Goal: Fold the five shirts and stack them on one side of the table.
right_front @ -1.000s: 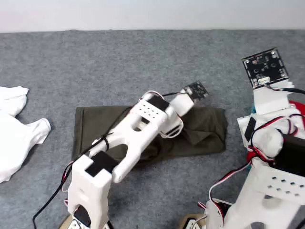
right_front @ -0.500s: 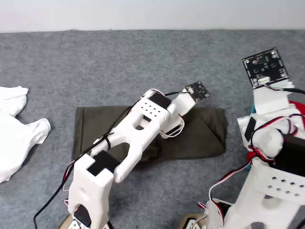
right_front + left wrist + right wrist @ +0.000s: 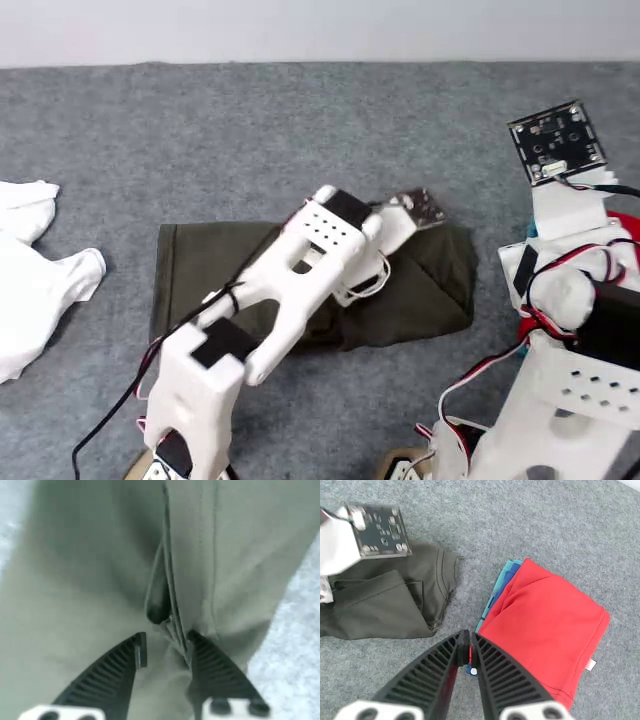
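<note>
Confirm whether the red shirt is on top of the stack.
Yes, the red shirt lies over the blue ones beneath it.

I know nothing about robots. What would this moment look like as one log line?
left gripper: open, astride a fold of olive shirt | right gripper: shut, over edge of folded stack | white shirt: unfolded

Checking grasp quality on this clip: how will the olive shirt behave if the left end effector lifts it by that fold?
Probably floppy: the olive shirt lies creased and bunched, so it should drape rather than hold shape. Likely light, being thin cloth. The left end effector straddles one narrow fold, so layers may slip apart.
</note>
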Motion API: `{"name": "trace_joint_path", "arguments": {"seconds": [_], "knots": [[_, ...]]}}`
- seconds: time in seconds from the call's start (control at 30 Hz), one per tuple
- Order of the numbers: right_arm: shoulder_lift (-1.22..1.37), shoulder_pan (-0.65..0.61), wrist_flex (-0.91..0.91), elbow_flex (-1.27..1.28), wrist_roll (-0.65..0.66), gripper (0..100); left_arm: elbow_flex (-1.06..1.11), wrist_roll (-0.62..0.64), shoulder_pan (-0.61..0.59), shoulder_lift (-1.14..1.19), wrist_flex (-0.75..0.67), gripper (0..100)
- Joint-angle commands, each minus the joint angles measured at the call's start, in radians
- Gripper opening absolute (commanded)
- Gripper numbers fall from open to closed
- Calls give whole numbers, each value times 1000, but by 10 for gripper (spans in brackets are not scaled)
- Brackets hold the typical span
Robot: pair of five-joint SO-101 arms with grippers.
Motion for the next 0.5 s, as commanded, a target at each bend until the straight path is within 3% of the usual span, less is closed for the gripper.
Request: {"name": "trace_joint_path", "arguments": {"seconds": [0.0, 0.2, 0.47], "knots": [[-16, 10, 38, -37, -9, 9, -42, -15, -15, 63, -34, 141], [-16, 10, 38, -34, -9, 9, -140, -14, -107, 104, -101, 141], [-18, 10, 38, 23, -9, 9, -400, -14, -100, 104, 52, 141]]}}
